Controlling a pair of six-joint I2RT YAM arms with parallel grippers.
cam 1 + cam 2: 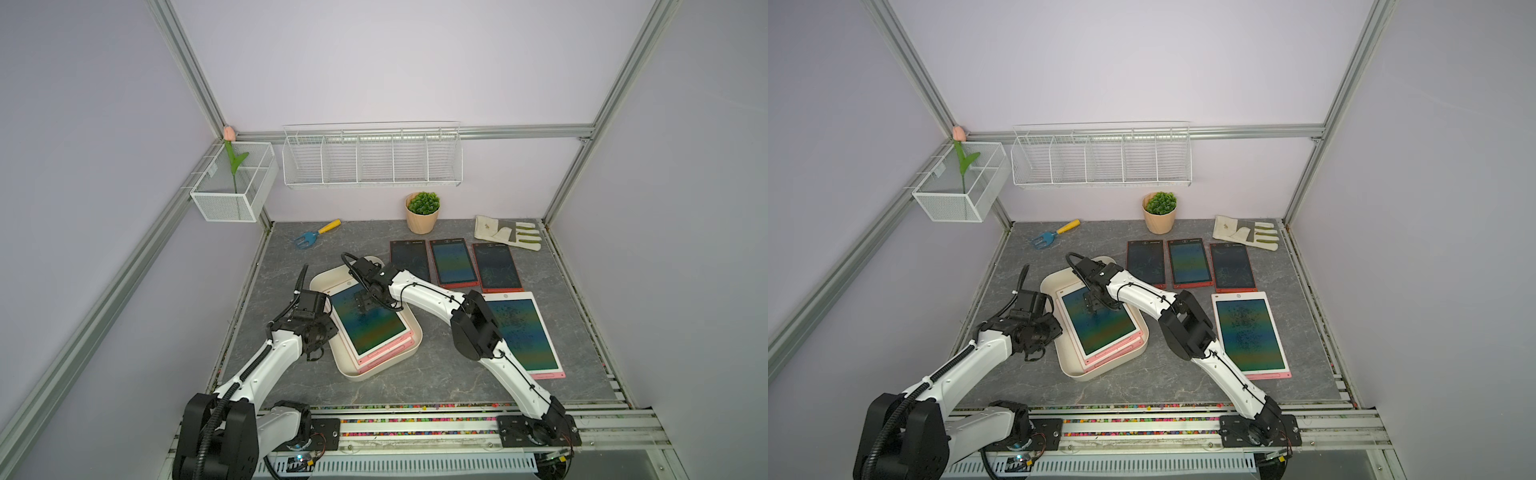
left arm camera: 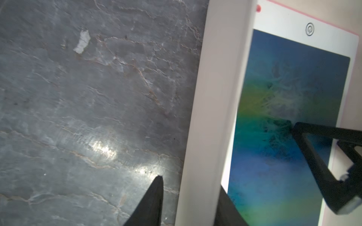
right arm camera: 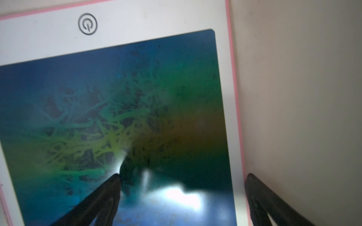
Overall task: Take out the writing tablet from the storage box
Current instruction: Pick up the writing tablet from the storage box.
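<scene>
Writing tablet [image 1: 368, 320] in storage box [image 1: 411, 349], right end effector [image 1: 365, 302] spread above its screen, left end effector [image 2: 193, 187] astride box wall, grip unclear.

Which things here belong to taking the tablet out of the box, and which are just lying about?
Job:
storage box
top pink tablet in it
another pink tablet beneath
right gripper, open over the screen
left gripper, straddling the box wall

Lying about:
three red tablets
large tablet
plant pot
glove
blue rake
wire rack
mesh basket
</scene>
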